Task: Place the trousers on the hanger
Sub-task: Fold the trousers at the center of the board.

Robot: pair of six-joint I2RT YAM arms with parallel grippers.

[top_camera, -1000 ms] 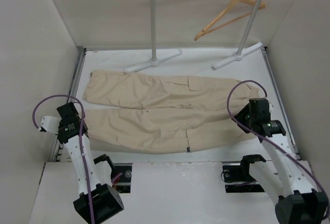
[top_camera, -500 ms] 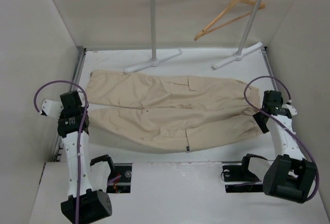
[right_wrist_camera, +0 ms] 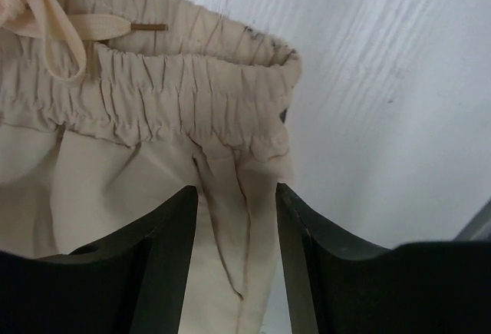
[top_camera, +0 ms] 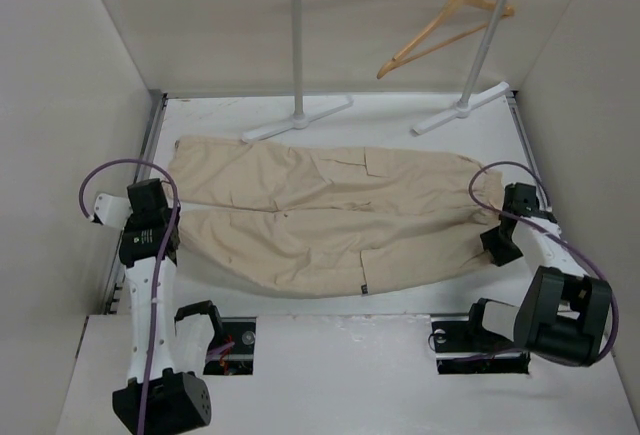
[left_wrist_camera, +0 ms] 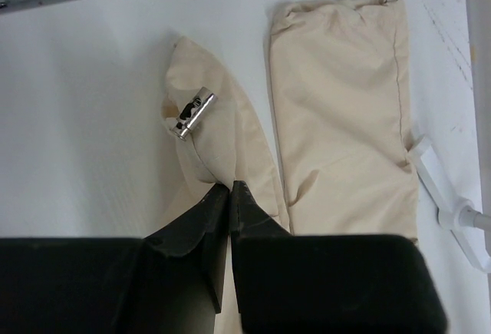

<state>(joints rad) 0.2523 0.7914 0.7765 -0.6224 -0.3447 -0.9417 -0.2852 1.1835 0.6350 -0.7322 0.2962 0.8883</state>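
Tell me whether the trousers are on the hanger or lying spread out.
Lying spread out. The trousers lie on the table, legs side by side, the near leg's left end held up by the left gripper; the hanger hangs bare on the rack.

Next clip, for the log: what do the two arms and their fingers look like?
Left arm and right arm match: white tubular links, black joint housings, black wrist blocks. A thin purple cable loops off each wrist. The fingers are plain matte black, narrowing towards the tips. No markings show.
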